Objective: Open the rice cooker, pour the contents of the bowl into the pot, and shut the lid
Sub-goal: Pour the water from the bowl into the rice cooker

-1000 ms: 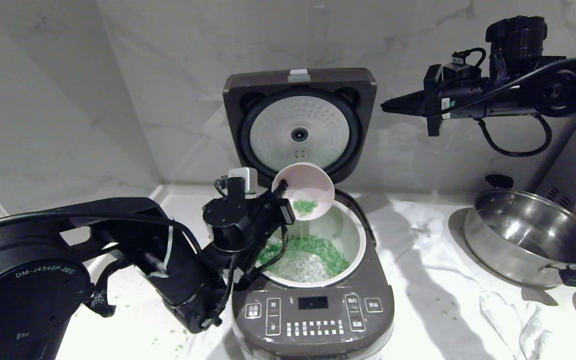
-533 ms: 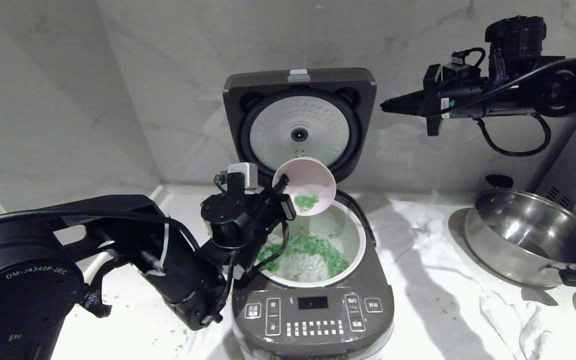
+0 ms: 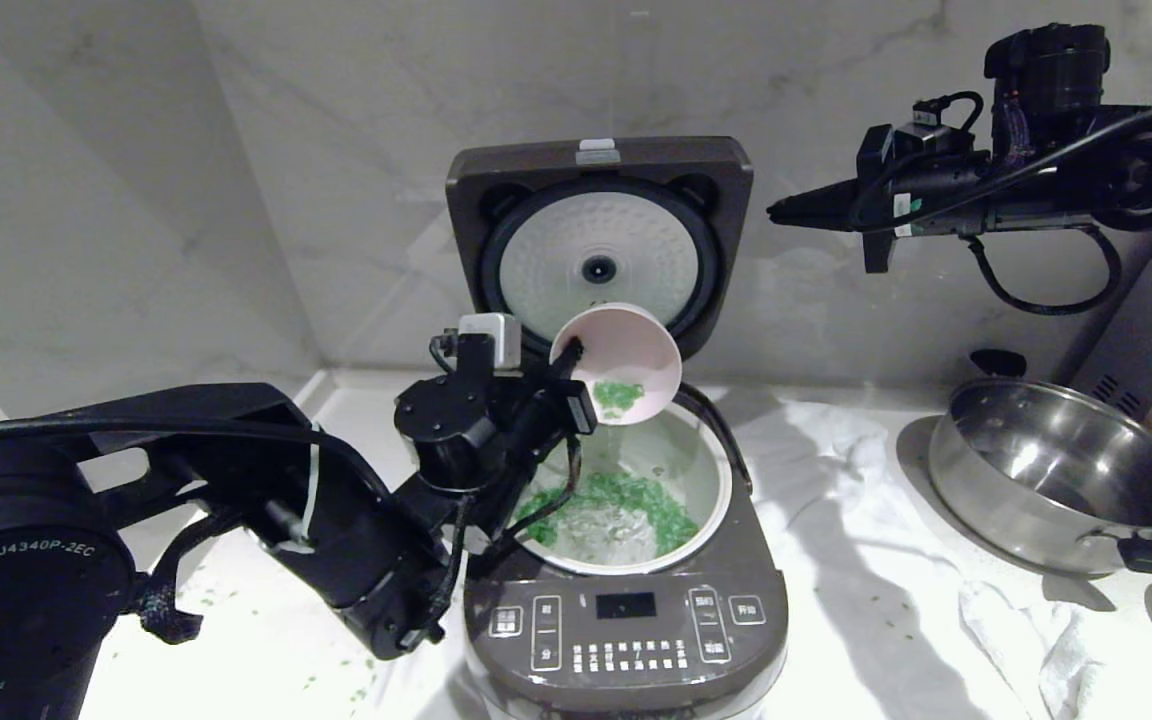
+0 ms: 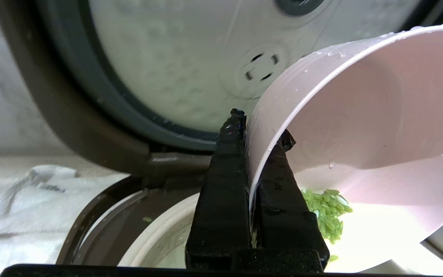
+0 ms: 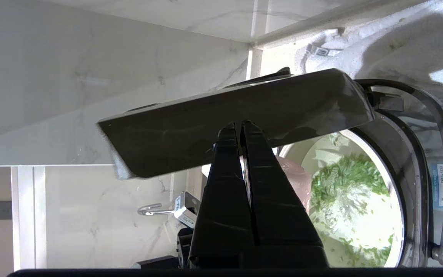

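We saw the rice cooker (image 3: 626, 600) at six o'clock, its lid (image 3: 599, 245) upright at twelve. The pot (image 3: 706, 470) held green contents (image 3: 671, 515) in water. Our left gripper (image 3: 576, 358), clamped on the rim, tipped the bowl (image 3: 636, 345) over the pot. Our right gripper (image 3: 778, 211), fingers together, hung at two o'clock, empty.

Pink bowl (image 3: 626, 358) tipped over pot (image 3: 701, 465) — green grains (image 3: 619, 394) inside; lid (image 3: 599, 245) upright.
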Robot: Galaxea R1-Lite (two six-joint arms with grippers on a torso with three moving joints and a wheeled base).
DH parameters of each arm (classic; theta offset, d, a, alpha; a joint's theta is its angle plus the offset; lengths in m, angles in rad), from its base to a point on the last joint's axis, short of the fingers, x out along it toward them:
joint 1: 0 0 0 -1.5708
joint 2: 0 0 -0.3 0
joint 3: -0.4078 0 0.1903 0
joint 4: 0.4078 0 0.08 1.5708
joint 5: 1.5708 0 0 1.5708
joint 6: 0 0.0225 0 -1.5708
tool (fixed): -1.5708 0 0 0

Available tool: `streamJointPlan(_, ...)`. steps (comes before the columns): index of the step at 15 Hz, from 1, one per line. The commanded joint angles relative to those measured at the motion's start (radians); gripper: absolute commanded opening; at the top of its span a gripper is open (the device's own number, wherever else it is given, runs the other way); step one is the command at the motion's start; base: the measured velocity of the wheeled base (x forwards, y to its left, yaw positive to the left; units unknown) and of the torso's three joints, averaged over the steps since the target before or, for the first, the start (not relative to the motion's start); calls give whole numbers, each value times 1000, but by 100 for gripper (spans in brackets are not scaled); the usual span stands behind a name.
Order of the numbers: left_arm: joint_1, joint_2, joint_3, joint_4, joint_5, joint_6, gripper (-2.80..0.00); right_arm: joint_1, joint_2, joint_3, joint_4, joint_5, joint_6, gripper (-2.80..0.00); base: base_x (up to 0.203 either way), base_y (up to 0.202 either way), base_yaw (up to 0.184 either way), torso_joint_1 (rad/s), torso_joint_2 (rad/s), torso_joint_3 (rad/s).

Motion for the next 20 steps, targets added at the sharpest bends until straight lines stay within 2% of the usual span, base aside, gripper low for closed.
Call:
streamJointPlan(1,1,-33,4,-9,-25,4,-280,0,-12,3,4,5,6,-280,0,0,0,0,0,0)
streamJointPlan(5,-23,-98,11,-9,-26,51,-280,0,-21,16,4,5,7,-280,0,0,0,0,0,0)
streamJointPlan(9,-6,-45,-43,-9,-42,44,-280,0,-21,15,2,5,7,-280,0,0,0,0,0,0)
streamJointPlan(11,-36,-25,0,-9,-39,48,-280,0,-19,8,2,5,6,-280,0,0,0,0,0,0)
streamJointPlan(14,2,-24,-72,-9,-42,52,-280,1,-27,-2,2,6,7,-280,0,0,0,0,0,0)
streamJointPlan(16,17,-40,-30,-9,-38,50,-280,6,-38,4,2,6,7,-280,0,0,0,0,0,0)
streamJointPlan(18,3,-30,4,-9,-35,42,-280,6,-39,6,4,6,7,-280,0,0,0,0,0,0)
streamJointPlan(20,6,-35,-8,-9,-39,33,-280,6,-46,6,4,5,7,-280,0,0,0,0,0,0)
